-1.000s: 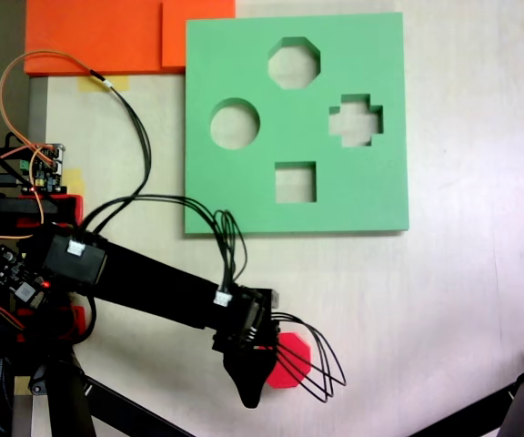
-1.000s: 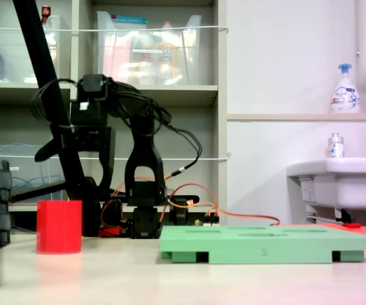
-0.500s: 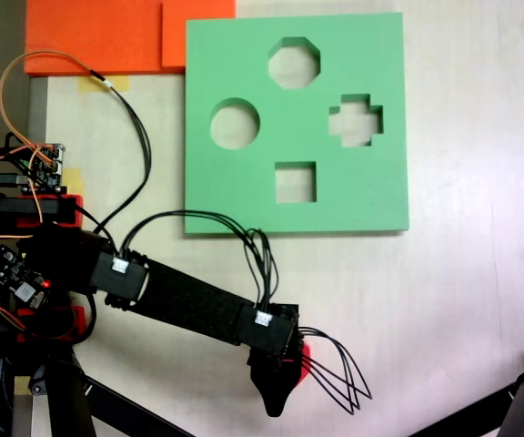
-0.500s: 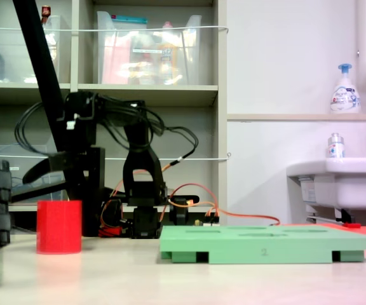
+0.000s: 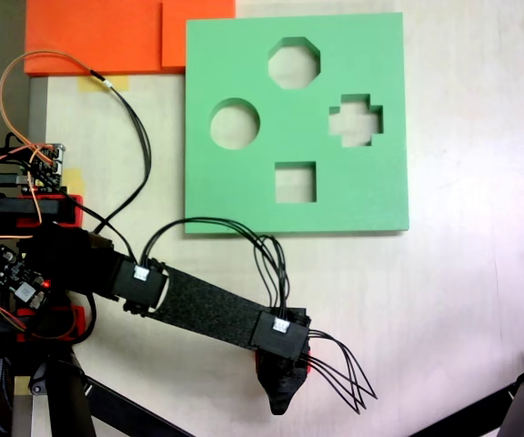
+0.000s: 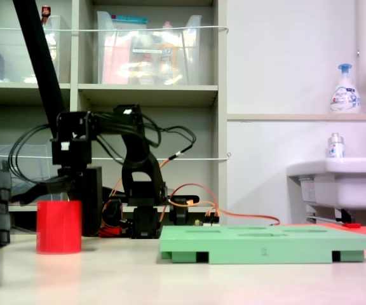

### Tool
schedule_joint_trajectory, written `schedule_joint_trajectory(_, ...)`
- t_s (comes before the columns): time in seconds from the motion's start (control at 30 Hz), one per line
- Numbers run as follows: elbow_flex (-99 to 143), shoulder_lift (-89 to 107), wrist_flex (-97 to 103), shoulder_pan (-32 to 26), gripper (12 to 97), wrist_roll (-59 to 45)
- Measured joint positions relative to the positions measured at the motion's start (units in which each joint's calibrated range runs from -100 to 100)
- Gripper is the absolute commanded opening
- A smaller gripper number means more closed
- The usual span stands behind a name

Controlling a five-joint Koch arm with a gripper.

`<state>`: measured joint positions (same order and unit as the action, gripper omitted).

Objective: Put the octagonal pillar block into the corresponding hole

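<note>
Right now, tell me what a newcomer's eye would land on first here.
The green board with four cutouts, the octagon hole farthest up in the top-down fixed view. Below it the black arm reaches over the red block, nearly hiding it; the side fixed view shows the block standing on the table left of the board.

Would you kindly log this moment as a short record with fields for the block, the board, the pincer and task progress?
block: red octagonal pillar block, upright on the table, left of the board in the low fixed view
board: green foam board, flat; octagonal hole empty
pincer: pincer over the block, nearly covering it in the top-down fixed view; open
progress: block not yet in its hole
</note>
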<state>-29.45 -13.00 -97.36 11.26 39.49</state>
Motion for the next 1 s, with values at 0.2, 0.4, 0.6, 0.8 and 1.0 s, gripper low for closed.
schedule_joint_trajectory(0.2,-0.3,-1.1,0.0,0.3,58.5,0.0)
schedule_joint_trajectory(0.4,0.0,-0.3,-1.2,0.2,43.2,0.0)
schedule_joint_trajectory(0.6,0.0,-0.3,-1.8,0.2,38.1,0.0)
schedule_joint_trajectory(0.8,0.0,-0.1,-1.8,0.2,38.3,0.0)
schedule_joint_trajectory(1.0,0.1,3.6,-1.8,0.0,34.6,0.0)
